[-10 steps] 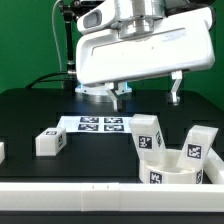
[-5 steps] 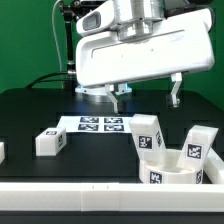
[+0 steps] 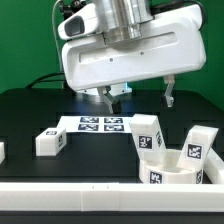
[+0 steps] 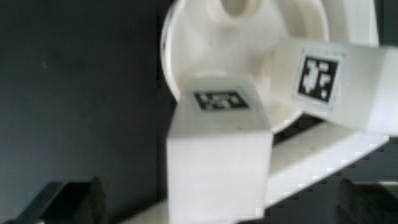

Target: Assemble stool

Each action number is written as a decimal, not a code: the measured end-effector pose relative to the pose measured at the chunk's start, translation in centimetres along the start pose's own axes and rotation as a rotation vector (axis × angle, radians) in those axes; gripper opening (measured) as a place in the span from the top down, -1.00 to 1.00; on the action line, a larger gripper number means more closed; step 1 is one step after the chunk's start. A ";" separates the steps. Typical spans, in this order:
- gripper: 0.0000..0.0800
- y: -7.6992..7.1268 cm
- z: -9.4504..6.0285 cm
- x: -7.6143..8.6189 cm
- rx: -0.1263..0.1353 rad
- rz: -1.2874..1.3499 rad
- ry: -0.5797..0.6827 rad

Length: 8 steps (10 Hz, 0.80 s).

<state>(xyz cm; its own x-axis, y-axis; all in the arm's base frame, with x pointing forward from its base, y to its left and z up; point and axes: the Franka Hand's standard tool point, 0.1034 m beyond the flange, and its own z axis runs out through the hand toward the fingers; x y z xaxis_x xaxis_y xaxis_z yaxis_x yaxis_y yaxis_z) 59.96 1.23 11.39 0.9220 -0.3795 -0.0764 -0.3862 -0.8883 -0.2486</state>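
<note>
**Exterior view.** The end effector hangs high over the back of the black desk. Its two fingers are far apart and hold nothing. The stool parts sit lower down and nearer the front, toward the exterior view's right. The round seat lies flat on the desk, near the white rail. One leg stands at the seat, long side up and down. A second leg stands there too and leans a little. A loose leg lies flat, well apart on the exterior view's left, with its long side running front to back. The marker board lies behind it.

**Wrist view.** The picture is blurry. The seat is below the end effector. The nearest leg points its plain end up at the camera. The other leg is just beside it. The dark fingertips stand wide apart.
</note>
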 end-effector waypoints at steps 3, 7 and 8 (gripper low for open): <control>-0.62 0.0 0.0 0.4 -0.006 -0.029 0.023; -0.62 -0.5 0.3 0.4 -0.094 -0.512 0.021; -0.62 -0.4 0.3 0.4 -0.095 -0.542 0.020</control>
<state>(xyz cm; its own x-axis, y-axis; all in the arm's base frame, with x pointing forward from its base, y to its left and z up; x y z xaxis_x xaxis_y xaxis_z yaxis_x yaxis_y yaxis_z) 60.49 1.55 11.21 0.9892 0.1350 0.0571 0.1425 -0.9769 -0.1593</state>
